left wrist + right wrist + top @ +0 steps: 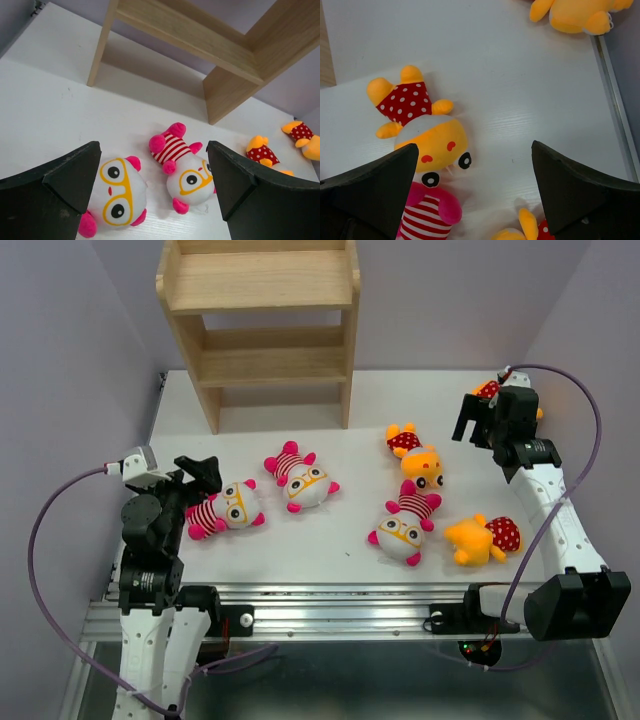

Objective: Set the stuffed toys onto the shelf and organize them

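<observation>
White table, stuffed toys scattered before shelf

- A white table is filling the middle of the top view, its surface showing a faint wood grain.
- Lilac walls are closing it in at left, back and right.
- A metal rail is running along its near edge.

text: none legible | labels: none | numbers: none
</observation>
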`<state>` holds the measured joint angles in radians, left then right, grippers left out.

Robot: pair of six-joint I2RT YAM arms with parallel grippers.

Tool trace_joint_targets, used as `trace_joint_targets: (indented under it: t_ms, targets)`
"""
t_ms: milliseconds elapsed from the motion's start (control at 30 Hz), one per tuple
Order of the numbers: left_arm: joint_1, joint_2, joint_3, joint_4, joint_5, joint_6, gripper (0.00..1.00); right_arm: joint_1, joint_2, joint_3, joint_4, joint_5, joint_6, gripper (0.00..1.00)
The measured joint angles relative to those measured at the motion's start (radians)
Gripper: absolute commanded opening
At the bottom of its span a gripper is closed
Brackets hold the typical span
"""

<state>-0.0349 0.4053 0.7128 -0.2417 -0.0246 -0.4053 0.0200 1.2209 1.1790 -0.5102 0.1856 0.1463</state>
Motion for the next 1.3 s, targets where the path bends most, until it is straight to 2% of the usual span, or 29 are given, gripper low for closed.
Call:
trace_joint_targets:
  t_ms: [133,200,300,400,467,533,767,867,1033,1200,1300]
  targets:
    - [0.0,0.07,0.0,-0.003,0.08,-0.018,0.99,0.0,-0.002,0.0,-0.003,-0.057,-0.006,1.0]
    - [0.0,0.107,-0.001,-0.003,0.12,-0.02,0.99,0.0,-0.01,0.0,-0.006,-0.143,-0.042,1.0]
    - [0.0,0.15,-0.014,0.001,0.181,-0.031,0.98,-0.003,-0.055,-0.036,0.003,-0.355,-0.17,1.0]
    - [-0.002,0.181,-0.045,0.016,0.236,-0.059,0.98,-0.001,-0.123,-0.106,-0.023,-0.646,-0.368,1.0]
    - [-0.014,0.21,-0.07,0.03,0.262,-0.097,0.98,0.002,-0.139,-0.138,-0.035,-0.763,-0.444,1.0]
    - [-0.05,0.247,-0.081,0.04,0.26,-0.128,0.98,0.001,-0.13,-0.148,-0.042,-0.818,-0.47,1.0]
    - [-0.337,0.514,-0.071,0.105,0.17,-0.241,0.96,0.001,0.032,-0.138,-0.097,-0.979,-0.567,1.0]
    - [-0.403,0.627,-0.048,0.114,0.125,-0.288,0.93,0.001,0.06,-0.138,-0.114,-1.036,-0.599,1.0]
    - [-0.476,0.818,0.052,0.146,0.05,-0.346,0.89,0.001,0.063,-0.138,-0.112,-1.101,-0.629,1.0]
    - [-0.498,0.976,0.099,0.196,0.0,-0.374,0.87,0.001,0.088,-0.129,-0.146,-1.152,-0.706,1.0]
    - [-0.498,1.059,0.117,0.201,-0.012,-0.373,0.79,0.006,0.099,-0.12,-0.172,-1.168,-0.756,1.0]
